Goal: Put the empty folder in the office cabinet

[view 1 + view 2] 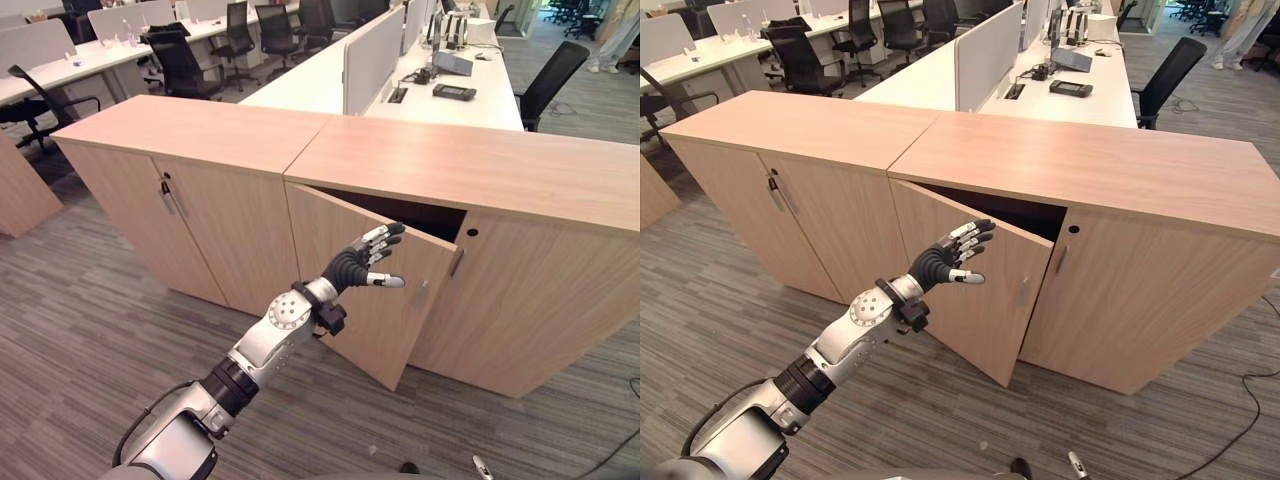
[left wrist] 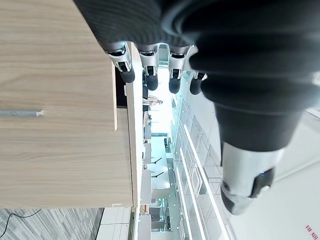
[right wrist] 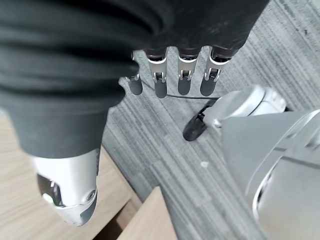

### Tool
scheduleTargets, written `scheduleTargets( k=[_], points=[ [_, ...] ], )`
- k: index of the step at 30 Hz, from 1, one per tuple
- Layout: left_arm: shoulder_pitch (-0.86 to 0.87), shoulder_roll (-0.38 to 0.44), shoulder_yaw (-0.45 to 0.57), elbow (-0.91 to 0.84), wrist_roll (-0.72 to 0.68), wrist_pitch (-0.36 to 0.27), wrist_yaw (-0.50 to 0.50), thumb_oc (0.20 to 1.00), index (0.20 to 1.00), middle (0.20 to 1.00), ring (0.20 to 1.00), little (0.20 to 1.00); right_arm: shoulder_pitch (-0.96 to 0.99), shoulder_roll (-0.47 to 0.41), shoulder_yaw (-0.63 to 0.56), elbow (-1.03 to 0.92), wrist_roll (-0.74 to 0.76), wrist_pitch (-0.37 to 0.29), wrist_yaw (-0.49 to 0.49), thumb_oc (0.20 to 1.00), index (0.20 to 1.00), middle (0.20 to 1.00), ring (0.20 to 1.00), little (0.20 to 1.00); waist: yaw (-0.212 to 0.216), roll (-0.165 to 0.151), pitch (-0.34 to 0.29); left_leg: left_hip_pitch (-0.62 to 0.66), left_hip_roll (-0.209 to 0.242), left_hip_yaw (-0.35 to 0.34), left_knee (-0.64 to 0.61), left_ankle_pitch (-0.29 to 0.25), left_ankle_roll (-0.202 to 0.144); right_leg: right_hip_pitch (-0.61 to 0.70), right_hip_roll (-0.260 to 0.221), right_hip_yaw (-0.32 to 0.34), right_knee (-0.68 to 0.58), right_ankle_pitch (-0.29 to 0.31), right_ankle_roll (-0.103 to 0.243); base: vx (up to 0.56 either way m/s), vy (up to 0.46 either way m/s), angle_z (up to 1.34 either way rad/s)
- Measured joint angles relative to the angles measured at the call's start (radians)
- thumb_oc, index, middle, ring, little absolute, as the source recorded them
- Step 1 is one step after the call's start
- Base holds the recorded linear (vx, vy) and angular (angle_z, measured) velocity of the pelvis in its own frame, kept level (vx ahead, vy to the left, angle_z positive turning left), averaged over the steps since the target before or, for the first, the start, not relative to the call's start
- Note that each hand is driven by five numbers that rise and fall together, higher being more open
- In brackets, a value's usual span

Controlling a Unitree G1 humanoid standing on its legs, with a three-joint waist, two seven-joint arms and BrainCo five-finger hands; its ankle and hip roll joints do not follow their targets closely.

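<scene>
The left hand (image 1: 360, 262) is up in front of the office cabinet (image 1: 470, 170), fingers (image 1: 385, 233) straight and spread, holding nothing. It hovers just before the door (image 1: 375, 290), which stands partly swung out with a dark gap behind its top edge. The neighbouring cabinet (image 1: 190, 130) to the left has its doors closed. In its own wrist view the right hand (image 3: 170, 75) hangs over the grey carpet (image 3: 165, 150), fingers relaxed and straight, empty as well. No folder can be made out anywhere. Beyond the cabinets run white desks (image 1: 440, 90) and black chairs (image 1: 180, 60).
</scene>
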Motion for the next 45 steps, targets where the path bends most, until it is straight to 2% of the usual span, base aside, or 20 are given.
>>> scheduleTargets(
  k=[3,9,12,16,20,21,23,25,28,30,32,33,34,35,38,40,42,43,45],
  points=[
    [0.002,0.011,0.000,0.032,0.000,0.001,0.001,1.000,1.000,1.000,1.000,1.000,0.001,0.001,0.000,0.001,0.000,-0.001,-0.001,1.000,1.000,1.000,1.000,1.000,0.000,-0.006,0.020,0.010,-0.001,0.001,-0.003,-0.013,-0.009,0.003,-0.004,-0.001,0.000,-0.005,0.004,0.00,0.000,0.00],
    [0.045,0.036,0.013,0.031,-0.012,0.003,-0.006,1.000,1.000,1.000,1.000,1.000,0.020,0.003,-0.001,0.001,0.000,0.001,-0.009,1.000,1.000,1.000,1.000,1.000,-0.001,0.021,0.036,0.013,-0.001,0.001,-0.003,-0.014,-0.007,0.008,-0.002,0.000,-0.007,-0.008,0.006,0.00,0.000,0.00],
    [0.096,0.070,0.011,-0.050,-0.092,0.010,-0.065,1.000,1.000,1.000,1.000,1.000,0.024,0.004,-0.001,0.001,0.000,0.001,-0.006,1.000,1.000,1.000,1.000,1.000,0.000,0.027,0.036,0.013,-0.001,0.001,-0.003,-0.015,-0.005,0.009,-0.001,0.000,-0.007,-0.004,0.001,0.00,0.000,0.00],
    [0.131,0.073,0.011,-0.050,-0.215,0.033,-0.125,1.000,1.000,1.000,1.000,1.000,0.028,0.009,-0.001,0.003,0.000,0.001,0.010,1.000,1.000,1.000,1.000,1.000,0.004,0.025,0.036,0.015,-0.001,0.001,-0.003,-0.017,-0.005,0.012,-0.001,0.001,-0.006,-0.003,0.002,0.00,0.000,0.00],
    [0.275,0.064,0.045,0.034,-0.303,0.067,-0.149,1.000,1.000,1.000,1.000,1.000,0.026,0.015,-0.003,0.010,-0.001,0.002,0.025,1.000,1.000,1.000,1.000,1.000,0.002,0.028,0.036,0.013,0.000,0.004,-0.003,-0.021,-0.008,0.008,0.001,0.003,-0.007,-0.005,0.001,-0.01,0.004,-0.02],
    [0.302,0.059,0.058,0.062,-0.317,0.074,-0.152,1.000,1.000,1.000,1.000,1.000,0.027,0.016,-0.003,0.011,-0.001,0.002,0.025,1.000,1.000,1.000,1.000,1.000,0.005,0.020,0.041,0.010,0.000,0.002,-0.003,-0.021,-0.008,0.006,0.000,0.001,-0.007,-0.005,0.001,0.00,0.000,0.00],
    [0.359,0.039,0.103,0.128,-0.335,0.082,-0.147,1.000,1.000,1.000,1.000,1.000,0.025,0.020,-0.003,0.011,-0.001,0.002,0.026,1.000,1.000,1.000,1.000,1.000,0.005,0.025,0.038,0.011,0.001,0.002,-0.003,-0.021,-0.008,0.006,0.001,0.000,-0.007,-0.005,0.001,-0.02,-0.013,-0.01],
    [0.397,0.052,0.128,0.186,-0.333,0.090,-0.134,1.000,1.000,1.000,1.000,1.000,0.025,0.023,-0.003,0.010,-0.001,0.001,0.025,1.000,1.000,1.000,1.000,1.000,0.007,0.019,0.042,0.007,0.002,0.003,-0.003,-0.021,-0.008,0.003,0.001,-0.003,-0.007,-0.007,0.000,-0.06,-0.054,-0.02],
    [0.490,0.079,0.244,0.229,-0.294,0.083,-0.102,1.000,1.000,1.000,1.000,1.000,0.023,0.034,-0.003,0.000,-0.001,-0.001,0.023,1.000,1.000,1.000,1.000,1.000,0.019,0.013,0.044,-0.005,0.013,0.026,-0.002,-0.019,-0.011,-0.020,0.006,-0.013,-0.007,-0.003,0.003,-0.04,-0.071,-0.15],
    [0.528,0.075,0.327,0.283,-0.249,0.077,-0.076,1.000,1.000,1.000,1.000,1.000,0.035,0.047,-0.004,-0.001,-0.001,-0.001,0.021,1.000,1.000,1.000,1.000,1.000,0.039,0.010,0.044,-0.005,0.030,0.039,-0.003,-0.016,-0.015,-0.025,0.014,-0.043,-0.011,-0.004,0.003,-0.02,-0.122,-0.19],
    [0.576,0.047,0.425,0.325,-0.192,0.045,-0.050,1.000,1.000,1.000,1.000,1.000,0.042,0.060,-0.010,-0.001,-0.001,-0.006,0.015,1.000,1.000,1.000,1.000,1.000,0.044,0.007,0.043,-0.001,0.047,0.052,-0.001,-0.017,-0.025,-0.029,0.016,-0.094,-0.013,0.000,0.001,0.01,-0.121,-0.19],
    [0.595,0.025,0.479,0.367,-0.150,0.024,-0.029,1.000,1.000,1.000,1.000,1.000,0.049,0.071,-0.024,-0.001,-0.001,-0.014,0.012,1.000,1.000,1.000,1.000,1.000,0.049,0.006,0.041,0.003,0.058,0.052,0.001,-0.015,-0.032,-0.028,0.027,-0.102,-0.013,0.001,-0.006,0.02,-0.122,-0.15],
    [0.593,0.015,0.491,0.404,-0.131,0.007,-0.019,1.000,1.000,1.000,1.000,1.000,0.054,0.074,-0.030,-0.001,0.000,-0.020,0.010,1.000,1.000,1.000,1.000,1.000,0.050,0.008,0.039,0.003,0.065,0.052,0.003,-0.015,-0.038,-0.027,0.037,-0.105,-0.013,0.000,-0.009,0.04,-0.124,-0.12],
    [0.585,-0.011,0.522,0.566,-0.065,-0.001,0.013,1.000,1.000,1.000,1.000,1.000,0.061,0.069,-0.033,0.000,0.000,-0.030,-0.001,1.000,1.000,1.000,1.000,1.000,0.057,0.017,0.031,0.004,0.088,0.052,0.007,-0.016,-0.045,-0.028,0.062,-0.105,-0.013,-0.003,-0.032,0.03,-0.136,-0.08],
    [0.592,-0.041,0.528,0.722,-0.056,0.001,0.018,1.000,1.000,1.000,1.000,1.000,0.060,0.056,-0.034,0.000,0.003,-0.036,0.001,1.000,1.000,1.000,1.000,1.000,0.056,0.027,0.018,0.005,0.115,0.054,0.008,-0.014,-0.058,-0.027,0.092,-0.103,-0.013,-0.011,-0.048,0.03,-0.161,-0.06],
    [0.551,-0.097,0.612,0.930,-0.059,-0.011,0.032,1.000,1.000,1.000,1.000,1.000,0.062,0.057,-0.031,0.006,0.040,-0.045,0.001,1.000,1.000,1.000,1.000,1.000,0.056,0.030,-0.003,0.006,0.135,0.057,0.008,-0.015,-0.069,-0.028,0.112,-0.101,-0.013,-0.023,-0.064,0.05,-0.165,-0.07],
    [0.547,-0.123,0.640,1.068,-0.054,-0.008,0.050,1.000,1.000,1.000,1.000,1.000,0.054,0.055,-0.024,0.007,0.041,-0.049,0.000,1.000,1.000,1.000,1.000,1.000,0.056,0.042,-0.009,0.009,0.160,0.065,0.008,-0.017,-0.081,-0.027,0.135,-0.096,-0.013,-0.031,-0.072,0.06,-0.186,-0.13],
    [0.525,-0.134,0.674,1.137,-0.054,-0.012,0.065,1.000,1.000,1.000,1.000,1.000,0.051,0.056,-0.011,0.008,0.042,-0.050,0.000,1.000,1.000,1.000,1.000,1.000,0.057,0.038,-0.016,0.015,0.167,0.068,0.008,-0.017,-0.086,-0.027,0.145,-0.093,-0.013,-0.035,-0.079,0.05,-0.177,-0.18],
    [0.541,-0.152,0.675,1.170,-0.046,-0.007,0.093,1.000,1.000,1.000,1.000,1.000,0.054,0.053,0.011,0.008,0.048,-0.056,-0.001,1.000,1.000,1.000,1.000,1.000,0.057,0.051,-0.028,0.017,0.193,0.074,0.008,-0.019,-0.089,-0.027,0.171,-0.090,-0.013,-0.041,-0.095,0.05,-0.201,-0.12]
  ],
)
